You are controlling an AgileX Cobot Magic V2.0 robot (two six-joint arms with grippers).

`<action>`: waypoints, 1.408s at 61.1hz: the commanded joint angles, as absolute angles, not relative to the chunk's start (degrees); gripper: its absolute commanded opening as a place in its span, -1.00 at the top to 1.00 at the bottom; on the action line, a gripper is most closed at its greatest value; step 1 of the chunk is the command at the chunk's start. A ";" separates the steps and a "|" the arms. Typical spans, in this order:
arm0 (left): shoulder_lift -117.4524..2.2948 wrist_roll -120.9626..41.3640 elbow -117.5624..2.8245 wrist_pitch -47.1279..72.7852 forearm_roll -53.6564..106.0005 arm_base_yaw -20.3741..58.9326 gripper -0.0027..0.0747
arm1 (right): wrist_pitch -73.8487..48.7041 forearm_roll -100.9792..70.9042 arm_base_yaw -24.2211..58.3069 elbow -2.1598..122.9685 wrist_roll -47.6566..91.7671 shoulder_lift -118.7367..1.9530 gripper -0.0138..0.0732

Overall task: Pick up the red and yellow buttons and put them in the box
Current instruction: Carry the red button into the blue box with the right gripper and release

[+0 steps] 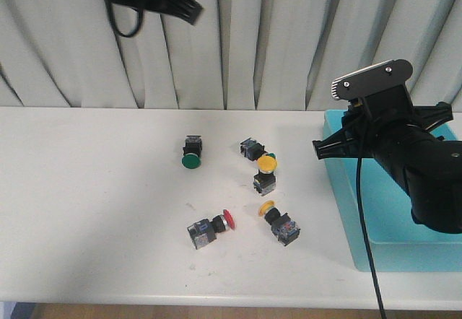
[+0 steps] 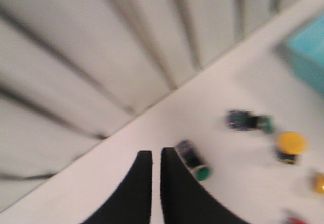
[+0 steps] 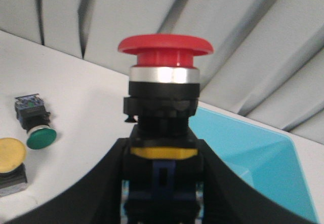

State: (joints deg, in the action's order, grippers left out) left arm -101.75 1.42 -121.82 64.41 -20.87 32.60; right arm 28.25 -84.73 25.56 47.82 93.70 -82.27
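My right gripper [image 3: 162,150] is shut on a red button [image 3: 164,44], gripping its black body with the cap pointing away from the wrist. In the front view this gripper [image 1: 339,144] hangs over the left rim of the light-blue box [image 1: 339,189]; the box also shows in the right wrist view [image 3: 248,148]. On the table lie a red button [image 1: 228,219] and two yellow buttons [image 1: 266,164], [image 1: 268,207]. My left gripper [image 2: 156,155] is shut and empty, raised high at the back left [image 1: 184,5]. The left wrist view is blurred.
Two green-capped switches lie on the table [image 1: 190,159], [image 1: 253,148]; one of them shows near the left fingers in the left wrist view [image 2: 195,160]. A grey curtain hangs behind the table. The table's front edge runs along the bottom of the front view.
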 commanded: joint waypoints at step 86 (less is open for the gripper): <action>-99.07 7.54 -114.55 63.08 -26.66 32.45 0.93 | -3.96 -89.79 -2.55 53.38 94.65 -107.10 -0.42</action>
State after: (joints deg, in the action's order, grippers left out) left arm -101.66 6.36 -113.17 66.20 -25.39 32.44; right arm -3.93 -91.20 -2.27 52.34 93.64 -109.40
